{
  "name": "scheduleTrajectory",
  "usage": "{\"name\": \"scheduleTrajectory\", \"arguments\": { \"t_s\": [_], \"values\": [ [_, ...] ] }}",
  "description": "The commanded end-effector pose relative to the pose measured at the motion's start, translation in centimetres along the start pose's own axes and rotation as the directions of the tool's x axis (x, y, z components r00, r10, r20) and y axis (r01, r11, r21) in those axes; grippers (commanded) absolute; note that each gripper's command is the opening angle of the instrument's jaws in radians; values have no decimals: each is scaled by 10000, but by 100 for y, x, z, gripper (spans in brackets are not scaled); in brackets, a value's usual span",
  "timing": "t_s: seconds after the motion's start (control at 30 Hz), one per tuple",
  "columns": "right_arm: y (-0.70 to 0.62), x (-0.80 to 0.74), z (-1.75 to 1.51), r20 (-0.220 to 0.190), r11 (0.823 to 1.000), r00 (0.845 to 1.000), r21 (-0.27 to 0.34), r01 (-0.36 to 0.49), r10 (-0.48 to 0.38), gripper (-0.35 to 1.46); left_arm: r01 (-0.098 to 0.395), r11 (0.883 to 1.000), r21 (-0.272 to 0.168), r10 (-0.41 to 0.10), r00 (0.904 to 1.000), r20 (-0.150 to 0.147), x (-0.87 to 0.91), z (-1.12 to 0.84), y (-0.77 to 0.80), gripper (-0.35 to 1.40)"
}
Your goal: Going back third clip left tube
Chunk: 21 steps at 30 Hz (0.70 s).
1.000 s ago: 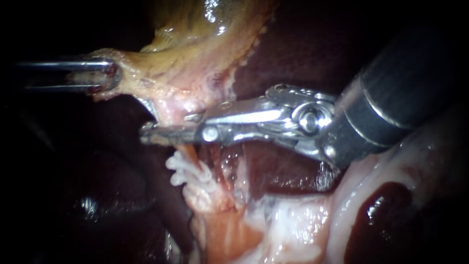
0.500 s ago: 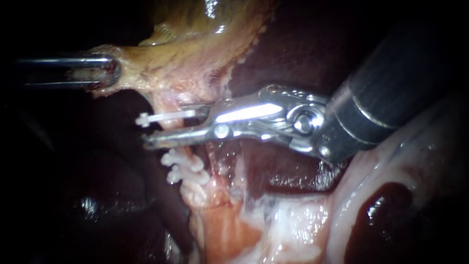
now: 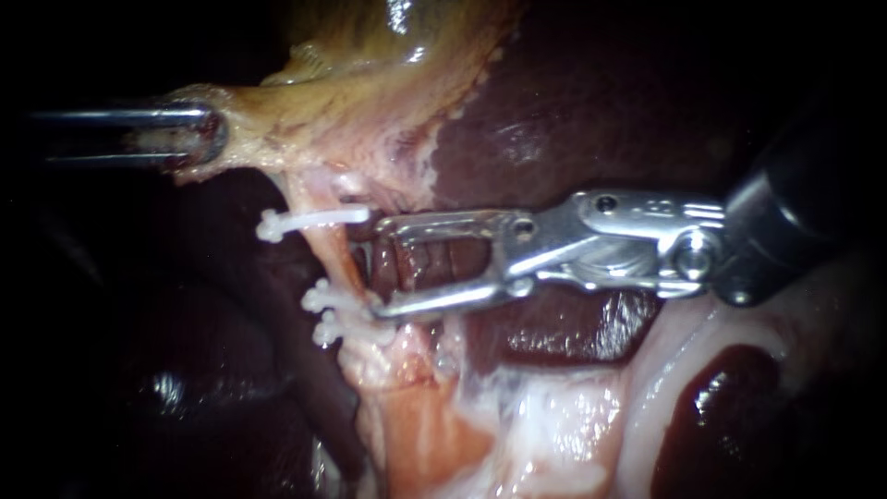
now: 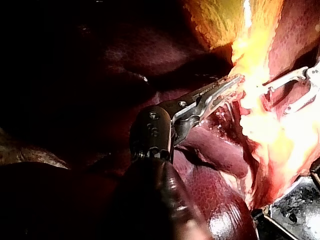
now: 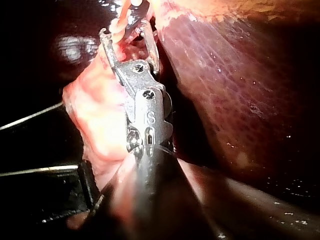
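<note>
Left instrument (image 3: 211, 139): its hand is clamped on the edge of the gallbladder (image 3: 370, 83), both jaws pressed on a fold of yellow tissue, holding it stretched toward the left.

Left tube (image 3: 325, 263): runs down from the gallbladder, pale pink and taut. It carries an upper clip (image 3: 309, 222), white and lying across it, latch end sticking out to the left. Further down the tube sit the lower clips (image 3: 344, 316), close together.

Right instrument (image 3: 381, 266): its hand is released, jaws wide apart with nothing between them. It stands just right of the tube, between the upper clip and the lower ones. The lower jaw tip is at or touching the lower clips; contact cannot be confirmed.

Liver (image 3: 554, 120): dark, behind the right instrument.

Judgement: the clip is seated and the step in hand is backing off. The next move calls for a straight retreat along the shaft line, lower jaw kept off the lower clips, while the left instrument holds tension.
</note>
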Motion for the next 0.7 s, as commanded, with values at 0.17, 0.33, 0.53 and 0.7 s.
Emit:
{"name": "scheduleTrajectory", "arguments": {
  "t_s": [0.17, 0.33, 0.53, 0.7],
  "values": [
    [-12, -11, -39, 59, 9972, 9975, -228, 708, -707, 50, -2, 10000, -6, 2, 10000, 0, 0, 0, 0, -35],
    [-18, -19, -70, 67, 9936, 9940, -262, 1096, -1095, 50, -1, 10000, -2, 1, 10000, -2, 0, 1, 0, -35],
    [-17, -24, -84, 220, 9915, 9916, -200, 1282, -1278, 50, -20, 10000, 25, 20, 10000, -20, -3, 5, 0, -35],
    [-18, -26, -90, 218, 9915, 9915, -177, 1286, -1282, 50, -64, 9999, 92, 65, 10000, -64, -11, 16, -1, -35]
  ]
}}
